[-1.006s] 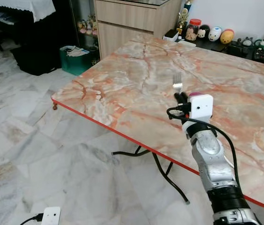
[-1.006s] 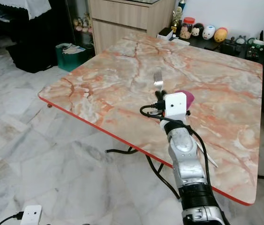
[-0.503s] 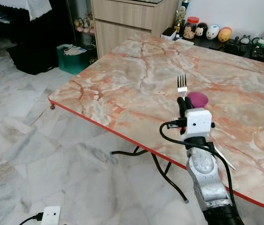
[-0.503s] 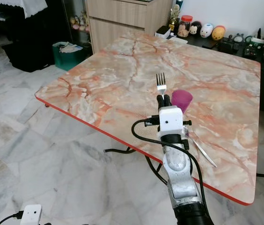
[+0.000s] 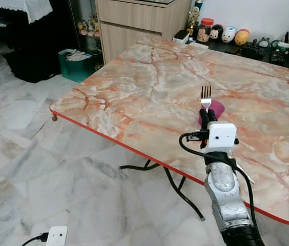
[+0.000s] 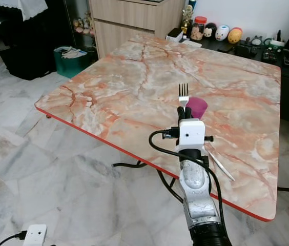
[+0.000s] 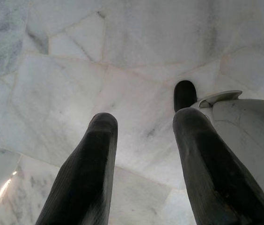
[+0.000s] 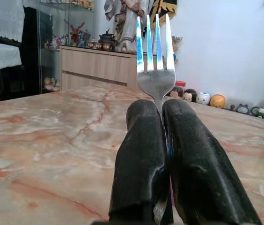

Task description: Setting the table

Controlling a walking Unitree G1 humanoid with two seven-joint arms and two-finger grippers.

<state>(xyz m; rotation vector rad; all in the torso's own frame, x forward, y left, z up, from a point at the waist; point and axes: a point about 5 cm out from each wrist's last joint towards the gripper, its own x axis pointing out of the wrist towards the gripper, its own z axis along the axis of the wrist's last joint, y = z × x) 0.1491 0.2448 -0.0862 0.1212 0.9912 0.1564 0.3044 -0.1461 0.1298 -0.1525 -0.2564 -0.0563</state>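
My right gripper [image 6: 184, 113] is shut on the handle of a silver fork [image 6: 183, 93] and holds it nearly level, tines forward, over the near right part of the marble-patterned table [image 5: 134, 92]. In the right wrist view the fork [image 8: 155, 51] rises from between the closed fingers [image 8: 141, 154]. A pink cup [image 5: 218, 108] stands on the table just behind the gripper. A long silver utensil [image 6: 219, 163] lies on the table near the red front edge, beside my forearm. My left gripper [image 7: 143, 126] hangs open over the marble floor.
A wooden cabinet [image 5: 139, 20] stands behind the table, with a green bin [image 5: 77, 64] on the floor to its left. Figurines [image 5: 226, 35] line a dark shelf at the back right. Black table legs [image 5: 178, 187] are on the floor.
My right gripper has moved and turned a little, still holding the fork. The pink cup now shows behind the gripper. The whole view has shifted slightly.
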